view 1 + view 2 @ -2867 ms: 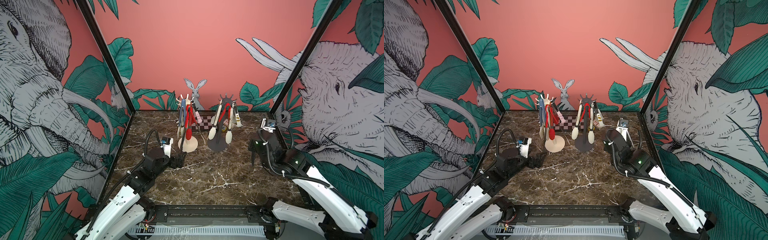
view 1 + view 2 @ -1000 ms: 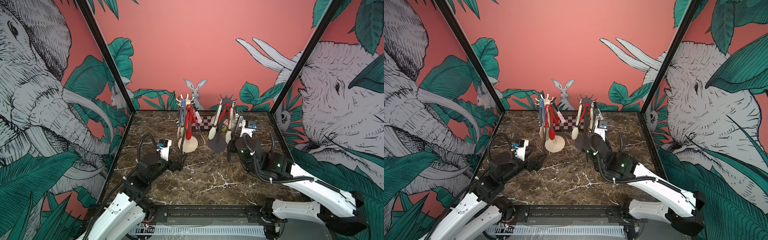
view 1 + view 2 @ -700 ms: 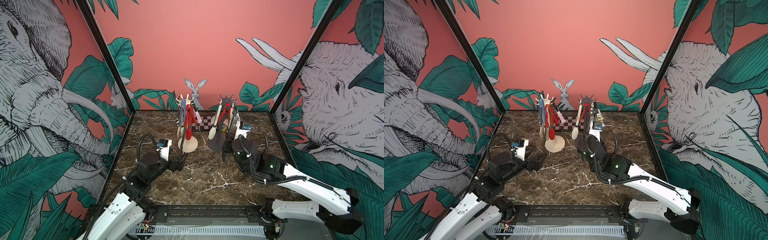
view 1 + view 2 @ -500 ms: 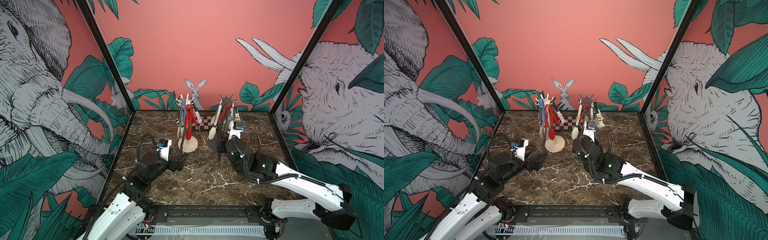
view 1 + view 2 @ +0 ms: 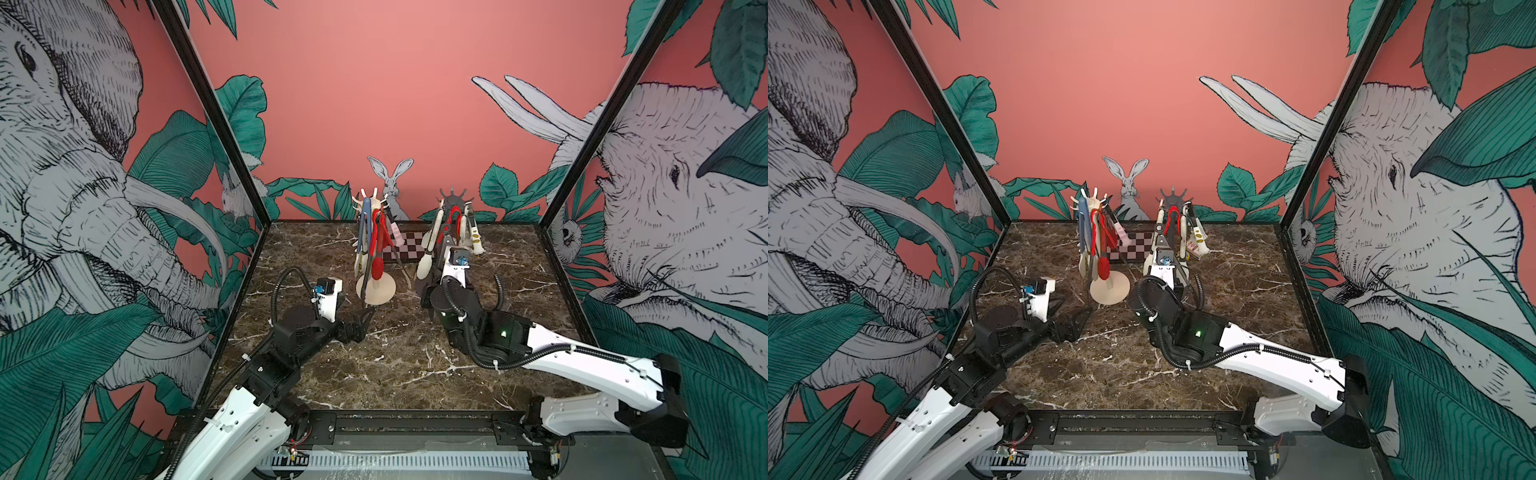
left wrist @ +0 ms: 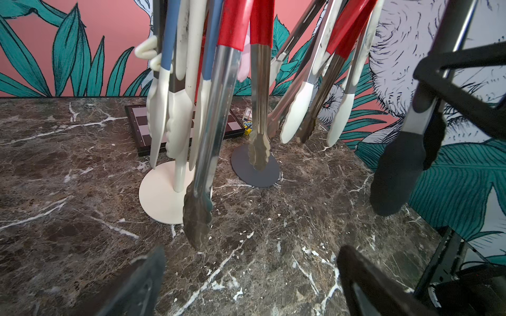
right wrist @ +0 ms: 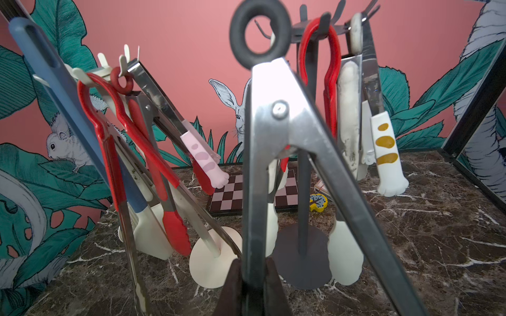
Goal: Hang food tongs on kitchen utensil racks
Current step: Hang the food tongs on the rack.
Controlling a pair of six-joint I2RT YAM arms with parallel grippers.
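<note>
The right gripper (image 7: 253, 276) is clamped on steel tongs (image 7: 276, 115), upright just before the dark rack (image 7: 304, 169); I'd raise the black ring (image 7: 260, 32) over a free prong (image 7: 303, 12), then lower it on. Hung tongs (image 7: 317, 68) crowd both racks, so approach from the open bench (image 5: 399, 365) side; the left gripper (image 5: 360, 323) sits wide open by the cream rack (image 5: 376, 291).

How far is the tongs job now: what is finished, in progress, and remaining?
Done: several tongs hang on the cream rack and the dark grey rack. In hand: the right gripper is shut on black-ringed metal tongs, held ring-up before the racks; the left gripper is open and empty. Left: hooking that ring on a prong. I see no loose tongs on the table.
</note>
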